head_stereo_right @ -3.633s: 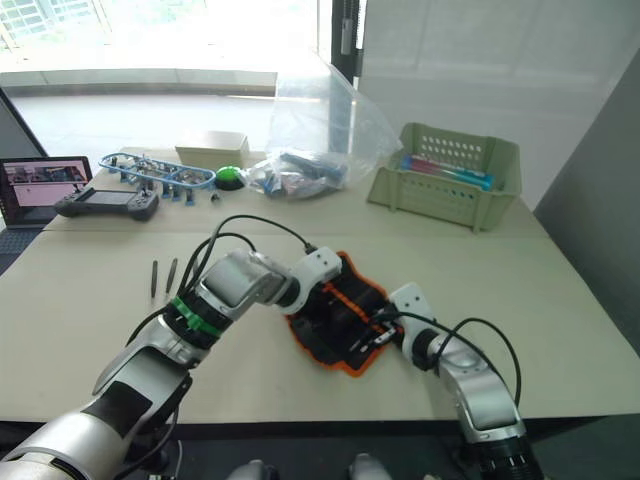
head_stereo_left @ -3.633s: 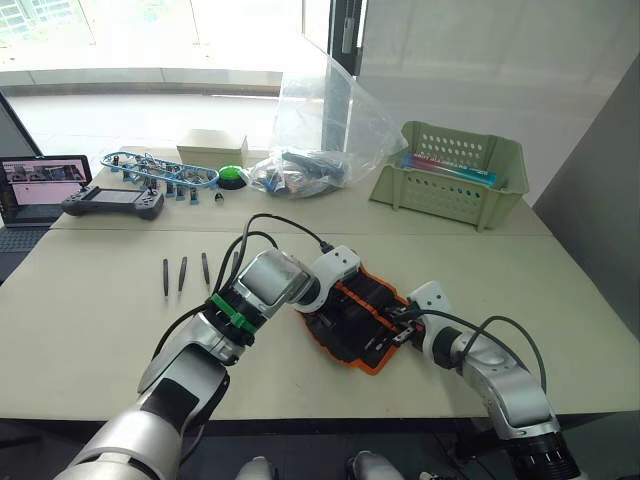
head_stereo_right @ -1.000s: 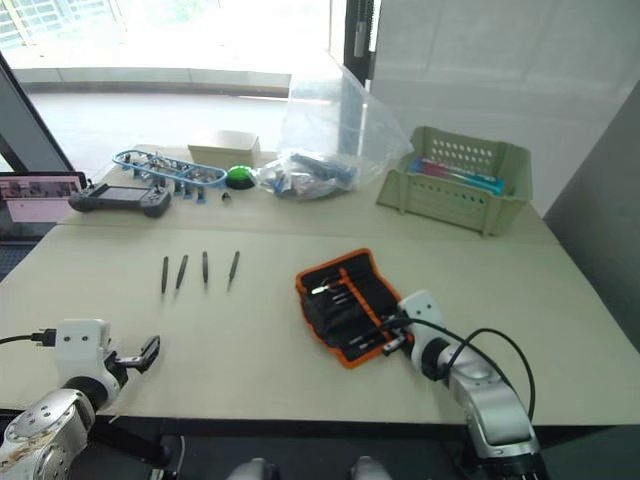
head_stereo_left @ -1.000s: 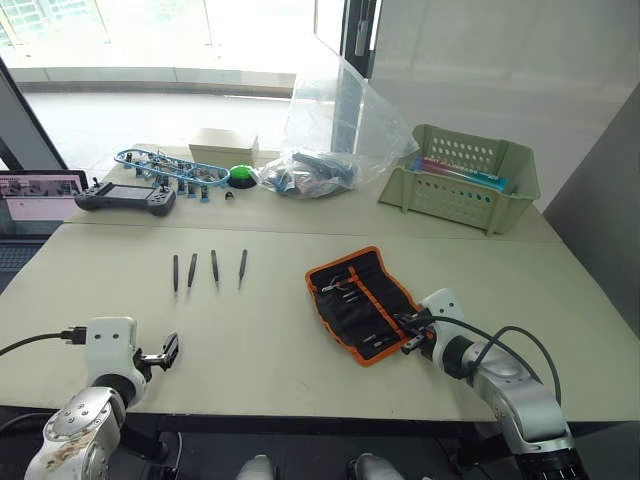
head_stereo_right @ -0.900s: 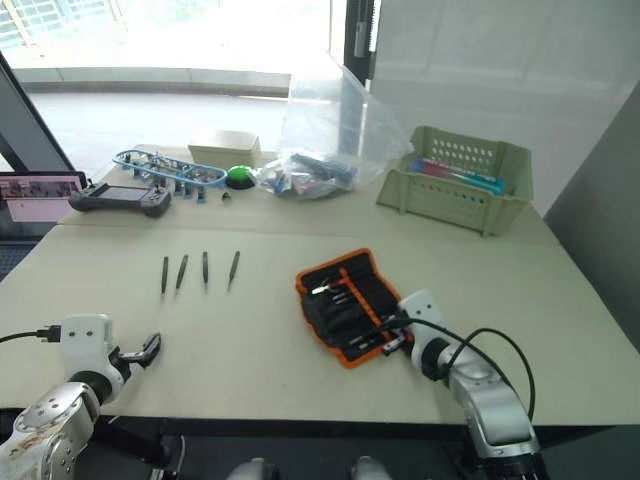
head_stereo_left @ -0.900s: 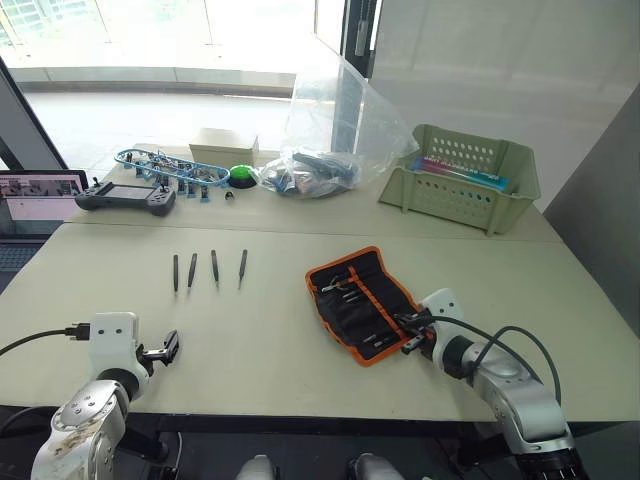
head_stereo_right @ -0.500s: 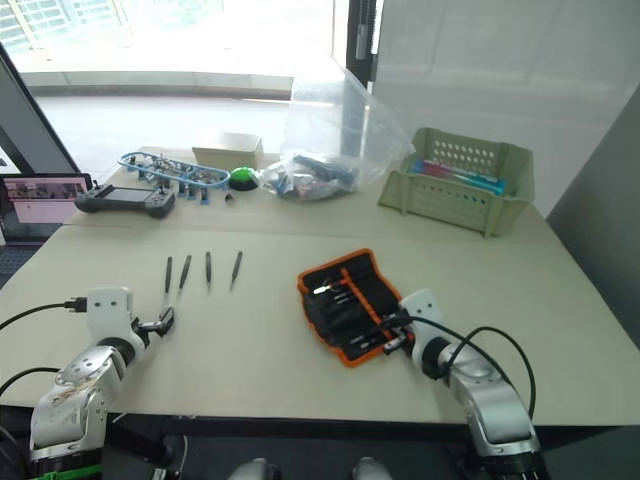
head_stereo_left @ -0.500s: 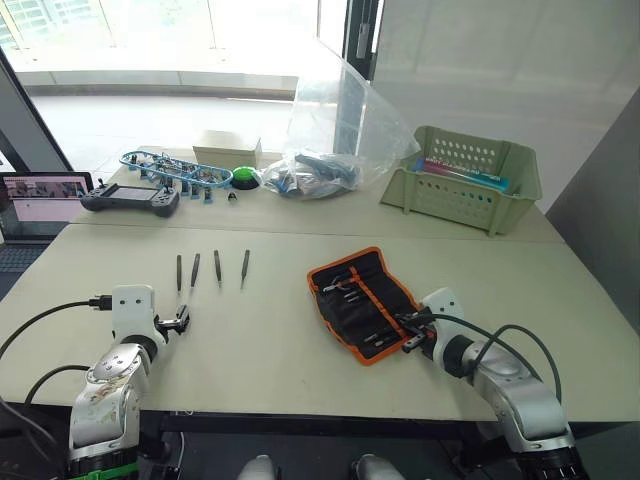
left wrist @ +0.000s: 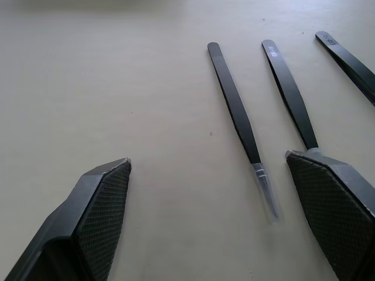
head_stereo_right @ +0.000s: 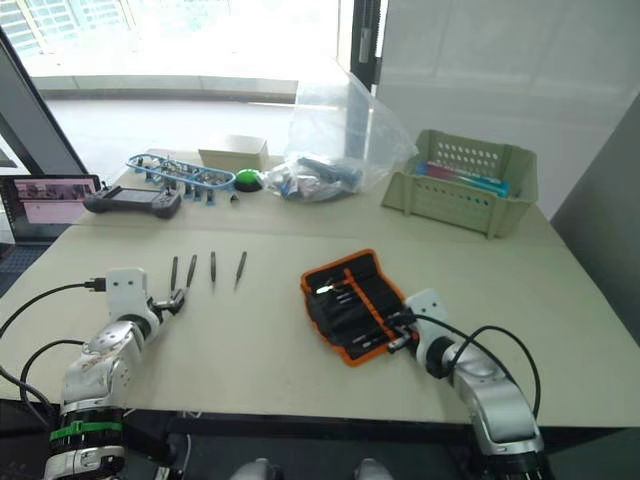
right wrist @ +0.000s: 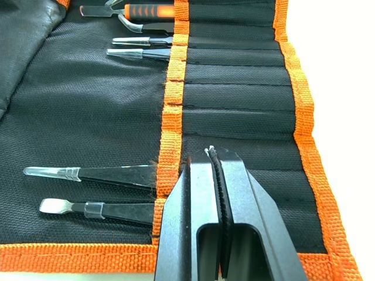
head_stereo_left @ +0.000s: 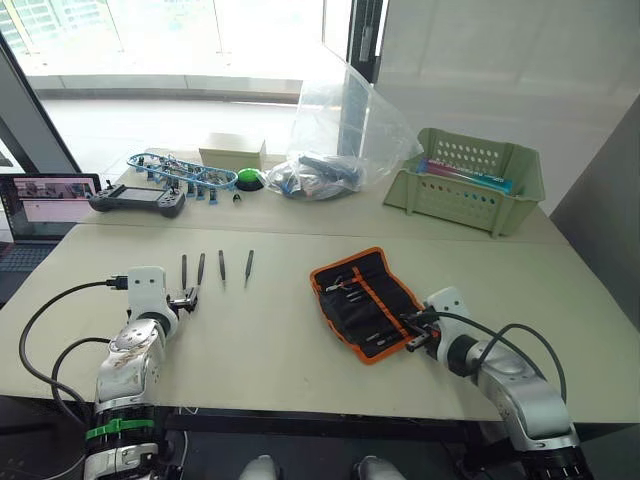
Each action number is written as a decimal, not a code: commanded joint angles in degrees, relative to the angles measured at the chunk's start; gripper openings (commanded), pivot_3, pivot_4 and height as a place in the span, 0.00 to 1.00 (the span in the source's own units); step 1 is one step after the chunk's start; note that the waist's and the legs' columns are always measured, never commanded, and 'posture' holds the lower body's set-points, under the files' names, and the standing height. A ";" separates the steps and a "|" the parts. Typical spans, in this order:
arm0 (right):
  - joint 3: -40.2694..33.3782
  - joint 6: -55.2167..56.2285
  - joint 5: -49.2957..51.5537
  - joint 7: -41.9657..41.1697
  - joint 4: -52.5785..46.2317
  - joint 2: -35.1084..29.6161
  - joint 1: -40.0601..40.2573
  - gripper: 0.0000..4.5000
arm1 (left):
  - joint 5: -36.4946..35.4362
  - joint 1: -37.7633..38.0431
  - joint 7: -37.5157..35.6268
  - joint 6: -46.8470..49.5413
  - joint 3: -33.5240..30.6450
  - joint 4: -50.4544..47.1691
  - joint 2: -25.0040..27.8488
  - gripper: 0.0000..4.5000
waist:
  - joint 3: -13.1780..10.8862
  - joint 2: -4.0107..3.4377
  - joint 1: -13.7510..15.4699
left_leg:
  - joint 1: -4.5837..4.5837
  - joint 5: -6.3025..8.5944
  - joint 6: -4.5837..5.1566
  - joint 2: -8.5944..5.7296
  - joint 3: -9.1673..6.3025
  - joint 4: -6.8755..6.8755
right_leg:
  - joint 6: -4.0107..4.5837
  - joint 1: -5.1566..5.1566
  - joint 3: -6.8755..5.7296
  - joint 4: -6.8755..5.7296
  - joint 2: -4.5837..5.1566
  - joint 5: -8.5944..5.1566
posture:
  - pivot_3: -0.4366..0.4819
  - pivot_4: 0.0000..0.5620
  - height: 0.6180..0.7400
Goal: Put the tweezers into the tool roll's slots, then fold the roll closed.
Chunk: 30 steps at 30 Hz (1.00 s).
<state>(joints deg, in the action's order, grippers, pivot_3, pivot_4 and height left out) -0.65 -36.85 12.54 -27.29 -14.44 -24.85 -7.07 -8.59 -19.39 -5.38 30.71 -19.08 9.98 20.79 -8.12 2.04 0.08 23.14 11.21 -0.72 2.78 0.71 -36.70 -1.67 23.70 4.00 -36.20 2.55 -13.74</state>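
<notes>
The left end effector (left wrist: 208, 222), fingers spread, sits at the near tips of four tweezers (head_stereo_left: 201, 268) on the table (head_stereo_left: 280, 340), while the right end effector (right wrist: 214, 170), pressed closed and empty, rests on the open tool roll (head_stereo_left: 365, 303).

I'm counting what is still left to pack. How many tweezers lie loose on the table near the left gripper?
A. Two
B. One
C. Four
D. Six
C: four dark tweezers lie side by side on the table, just ahead of the open left gripper and well apart from the tool roll.
</notes>
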 commanded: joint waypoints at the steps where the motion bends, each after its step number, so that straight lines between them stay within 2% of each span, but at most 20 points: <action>1: -0.57 -0.78 0.08 0.29 -0.60 -0.62 -0.09 0.00 | 1.36 -1.50 1.00 0.05 1.69 6.23 -0.42 0.94 | 0.07 -0.12 0.07 | -0.01 0.00 -0.01 0.00 0.00 0.00 | 0.00 -0.01 -0.01 0.01 0.00 0.00 | 0.48 0.27 1.00; 8: -0.62 -0.56 0.02 0.27 -0.21 -0.61 -0.54 0.00 | 0.41 -4.77 0.10 -0.15 2.79 9.09 -1.03 0.45 | 0.12 -0.22 -0.03 | -0.03 0.01 -0.02 -0.03 -0.02 0.00 | -0.01 -0.01 -0.01 0.00 -0.02 0.01 | 0.48 0.27 1.00; 14: -0.57 -0.41 0.02 0.51 -0.44 -0.35 -0.53 0.00 | 0.03 -4.40 0.01 1.35 3.39 8.67 -1.93 0.02 | 0.13 -0.23 -0.03 | -0.01 0.00 -0.01 -0.04 -0.02 0.00 | -0.05 -0.02 0.00 0.04 -0.01 0.02 | 0.48 0.27 1.00; 22: -0.52 0.12 -0.20 0.54 0.12 -0.45 -0.56 0.00 | 0.91 -4.37 1.92 -1.92 1.41 5.63 -0.15 0.01 | 0.13 -0.23 -0.23 | 0.02 0.01 -0.01 -0.03 -0.02 0.00 | -0.05 0.00 0.01 0.09 -0.02 0.01 | 0.48 0.27 1.00; 26: -0.55 0.60 -0.26 0.55 0.62 -0.38 -0.57 0.00 | 1.45 -3.44 -0.37 -3.97 2.49 -1.07 2.61 0.01 | 0.00 -0.01 -0.81 | 0.23 0.00 -0.01 -0.03 -0.03 0.00 | -0.05 0.26 0.01 0.07 -0.03 0.03 | 0.48 0.27 1.00; 30: -0.08 1.36 -0.42 0.83 1.19 0.21 -0.19 0.00 | -0.03 -2.24 -5.95 -1.74 4.11 -10.65 6.52 0.01 | -0.21 0.37 -0.93 | 0.56 -0.01 0.00 0.04 -0.04 0.00 | -0.35 0.54 -0.01 0.08 -0.08 0.24 | 0.48 0.27 1.00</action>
<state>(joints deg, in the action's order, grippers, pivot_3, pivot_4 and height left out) -0.66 -35.61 12.49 -26.92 -13.98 -24.80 -7.65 -8.21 -21.02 -9.24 28.89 -15.31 5.11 25.59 -8.33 2.41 -0.86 23.73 11.20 -0.72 2.82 0.67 -36.69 -2.01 24.25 3.99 -36.08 2.47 -13.50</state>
